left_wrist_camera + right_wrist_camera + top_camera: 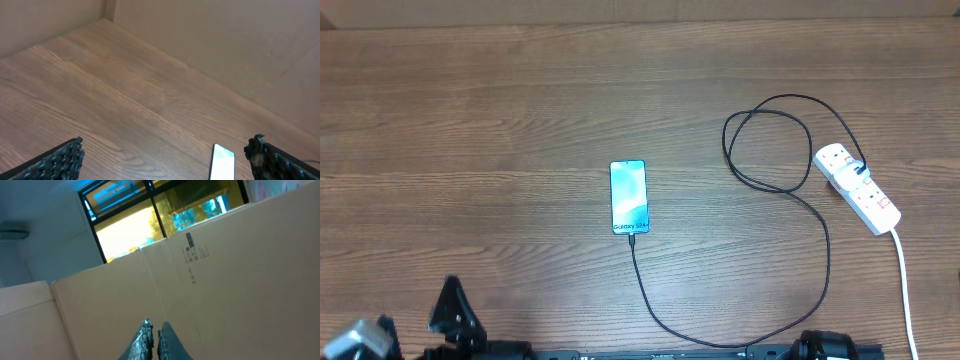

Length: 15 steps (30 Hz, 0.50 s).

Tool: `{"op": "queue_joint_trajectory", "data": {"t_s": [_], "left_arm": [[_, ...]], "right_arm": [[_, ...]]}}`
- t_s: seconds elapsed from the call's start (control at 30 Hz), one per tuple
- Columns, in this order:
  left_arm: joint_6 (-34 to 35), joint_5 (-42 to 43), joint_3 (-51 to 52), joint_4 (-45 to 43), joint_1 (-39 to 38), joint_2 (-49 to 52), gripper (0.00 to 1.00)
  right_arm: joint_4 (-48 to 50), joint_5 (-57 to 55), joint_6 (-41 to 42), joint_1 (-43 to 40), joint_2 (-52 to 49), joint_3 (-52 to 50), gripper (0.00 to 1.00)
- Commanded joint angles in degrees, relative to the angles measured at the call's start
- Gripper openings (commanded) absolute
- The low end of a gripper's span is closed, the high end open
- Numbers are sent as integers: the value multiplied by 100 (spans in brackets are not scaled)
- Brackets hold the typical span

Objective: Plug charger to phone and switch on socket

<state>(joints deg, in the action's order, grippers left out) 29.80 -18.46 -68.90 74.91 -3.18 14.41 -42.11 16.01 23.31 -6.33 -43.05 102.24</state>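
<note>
Your left fingers [57, 161] gape, right fingers [142, 341] sit together; socket [867, 197] looks light, so press straight down or it may skid.

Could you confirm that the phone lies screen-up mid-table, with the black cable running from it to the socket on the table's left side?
Not quite: the overhead view shows the socket on the right side of the table, not the left. The rest holds: the phone lies screen-up mid-table, and the black cable runs from it to the socket.
</note>
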Motion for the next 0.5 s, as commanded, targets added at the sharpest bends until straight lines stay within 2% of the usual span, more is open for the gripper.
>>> {"op": "queue_joint_trajectory", "data": {"t_s": [0.0,0.13,0.27,0.47], "left_arm": [[66,28,13,190,122,-299,99],[66,31,13,737,251,-433,100],[66,28,13,1388,374,-448,100],[66,-57,13,1484,546,-450,100]], "right_arm": [[-24,-101,-133,28,348,-57,6],[39,-297,-138,20,925,-289,6],[63,-695,-518,2,1447,-518,5],[-195,-767,-726,-70,2037,-660,4]]}}
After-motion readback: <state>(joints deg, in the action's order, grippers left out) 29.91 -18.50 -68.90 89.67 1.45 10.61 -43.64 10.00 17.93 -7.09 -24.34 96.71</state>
